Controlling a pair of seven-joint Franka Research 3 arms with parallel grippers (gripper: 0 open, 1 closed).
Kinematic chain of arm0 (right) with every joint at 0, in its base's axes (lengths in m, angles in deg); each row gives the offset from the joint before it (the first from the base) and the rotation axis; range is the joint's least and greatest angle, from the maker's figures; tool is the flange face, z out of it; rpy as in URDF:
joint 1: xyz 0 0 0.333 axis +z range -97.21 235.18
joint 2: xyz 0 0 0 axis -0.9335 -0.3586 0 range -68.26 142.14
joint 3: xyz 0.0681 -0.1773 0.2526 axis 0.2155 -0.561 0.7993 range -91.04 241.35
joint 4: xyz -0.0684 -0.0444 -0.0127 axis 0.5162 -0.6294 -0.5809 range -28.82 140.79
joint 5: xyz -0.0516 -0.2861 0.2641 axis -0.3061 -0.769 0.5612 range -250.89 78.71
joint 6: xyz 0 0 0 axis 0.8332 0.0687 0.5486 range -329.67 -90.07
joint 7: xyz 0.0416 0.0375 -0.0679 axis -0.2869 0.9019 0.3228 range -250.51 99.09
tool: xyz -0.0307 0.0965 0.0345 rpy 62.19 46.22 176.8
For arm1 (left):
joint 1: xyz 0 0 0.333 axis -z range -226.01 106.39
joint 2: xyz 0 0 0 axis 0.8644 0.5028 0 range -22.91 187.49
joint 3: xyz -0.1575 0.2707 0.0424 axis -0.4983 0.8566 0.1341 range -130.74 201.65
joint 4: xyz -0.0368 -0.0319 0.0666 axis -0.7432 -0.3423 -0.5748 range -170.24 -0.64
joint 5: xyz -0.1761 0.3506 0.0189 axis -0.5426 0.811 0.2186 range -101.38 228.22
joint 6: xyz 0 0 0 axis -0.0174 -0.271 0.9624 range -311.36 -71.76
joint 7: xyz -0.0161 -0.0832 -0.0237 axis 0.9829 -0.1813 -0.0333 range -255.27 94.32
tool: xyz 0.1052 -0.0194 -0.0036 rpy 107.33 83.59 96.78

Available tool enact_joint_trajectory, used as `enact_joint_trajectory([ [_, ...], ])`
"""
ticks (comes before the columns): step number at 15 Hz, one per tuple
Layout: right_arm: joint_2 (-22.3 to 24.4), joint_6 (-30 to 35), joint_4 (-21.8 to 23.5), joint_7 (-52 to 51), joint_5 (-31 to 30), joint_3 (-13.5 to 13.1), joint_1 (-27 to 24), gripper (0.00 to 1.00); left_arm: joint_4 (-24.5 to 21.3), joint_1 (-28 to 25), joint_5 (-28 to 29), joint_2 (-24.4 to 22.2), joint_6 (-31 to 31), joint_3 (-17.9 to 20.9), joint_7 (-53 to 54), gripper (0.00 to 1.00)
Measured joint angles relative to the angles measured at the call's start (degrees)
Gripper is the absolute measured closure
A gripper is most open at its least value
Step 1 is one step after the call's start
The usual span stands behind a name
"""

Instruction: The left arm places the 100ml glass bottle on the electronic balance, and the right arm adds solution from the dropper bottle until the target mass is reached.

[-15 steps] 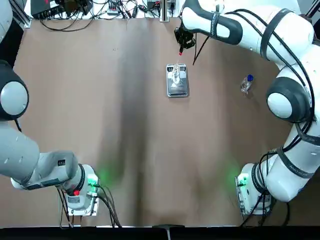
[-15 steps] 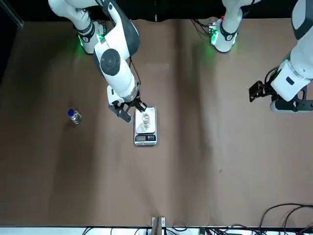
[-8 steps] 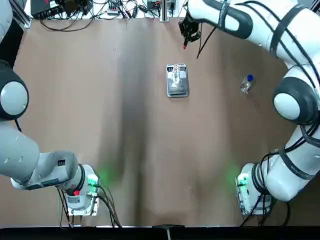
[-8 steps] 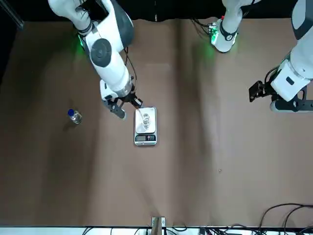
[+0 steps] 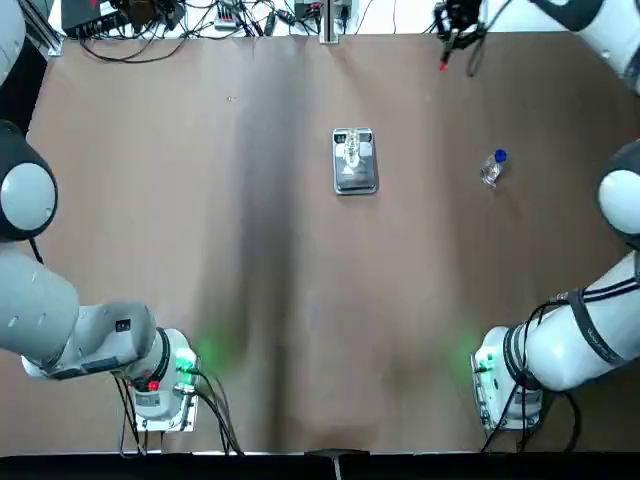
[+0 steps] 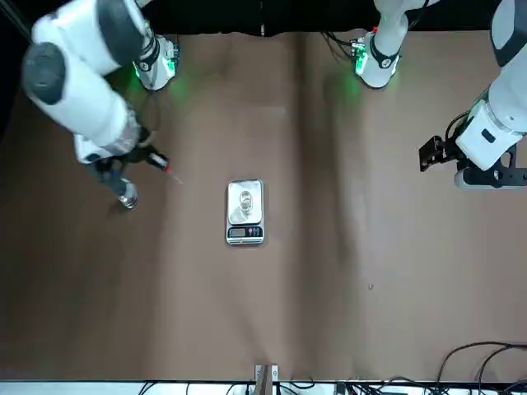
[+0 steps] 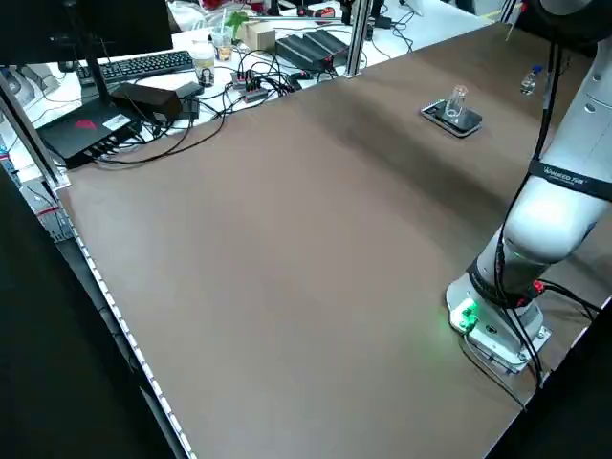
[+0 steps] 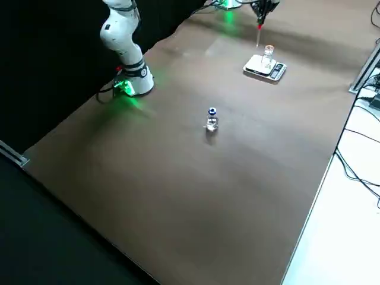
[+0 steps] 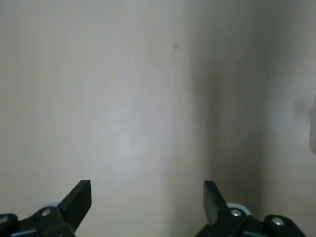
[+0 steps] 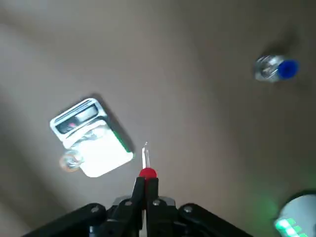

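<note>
Pinching the red-topped dropper (image 10: 148,173), the right gripper (image 10: 152,181) is hovering at the top view's one o'clock.
The dropper bottle (image 5: 493,168) is standing at two, the glass bottle (image 5: 351,150) sitting on the balance (image 5: 355,182) near twelve; the left gripper (image 9: 148,200) is idling wide, its arm at nine. Misaligned reinsertion could be tipping the dropper bottle.

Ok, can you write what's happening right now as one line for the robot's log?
right gripper: fingers shut on dropper | glass bottle: on scale | blue-collared bottle: upright on table | left gripper: open, parked
</note>
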Motion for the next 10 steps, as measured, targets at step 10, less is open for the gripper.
enact_joint_trajectory([
  [10, 13.8, -9.4, 24.4, -33.5, -3.2, -0.1, -17.0, 0.96, 0.0, -0.1, 0.0, 0.0, 0.0, 0.0, -1.7, 0.0],
])
